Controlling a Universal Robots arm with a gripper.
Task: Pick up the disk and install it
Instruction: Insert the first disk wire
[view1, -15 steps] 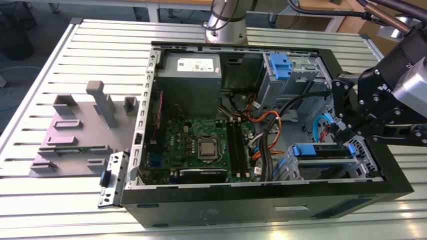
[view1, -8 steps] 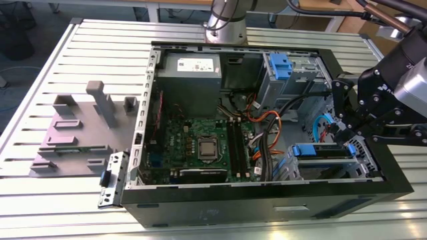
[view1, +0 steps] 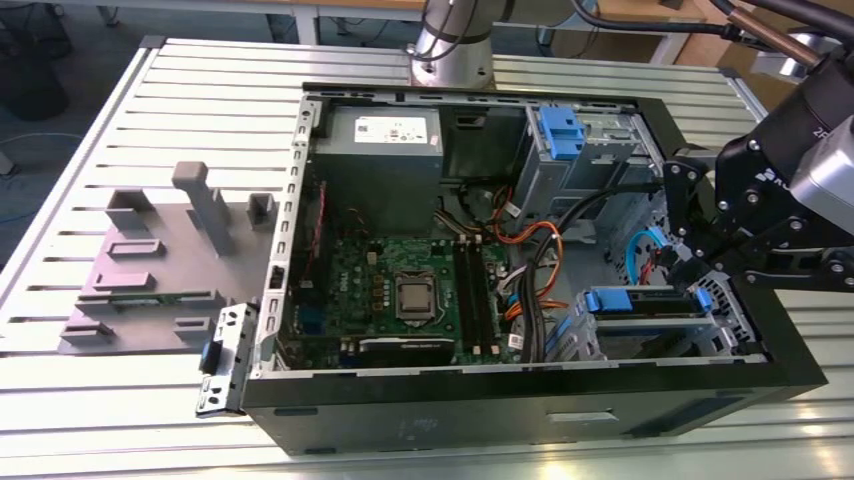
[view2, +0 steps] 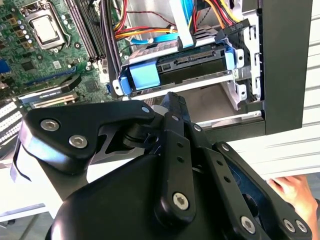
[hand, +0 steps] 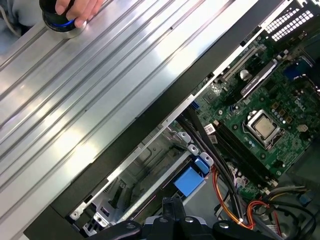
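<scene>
1. The disk (view2: 192, 62) is a flat metal slab in a blue carrier with a blue handle tab. It sits in the drive cage (view2: 240, 92) at a corner of the open case (view1: 534, 405).
2. Its label face is hidden, and cables (view2: 150, 30) cross just beside it.
3. The gripper (view2: 174, 102) is closed on nothing, near the disk but apart from it.
4. The case lies on the ribbed worktop (view1: 120, 400).

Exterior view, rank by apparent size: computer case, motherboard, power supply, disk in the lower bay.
Largest to smallest:
1. computer case
2. motherboard
3. power supply
4. disk, though it sits partly hidden in its bay, so its rank is less sure.
</scene>
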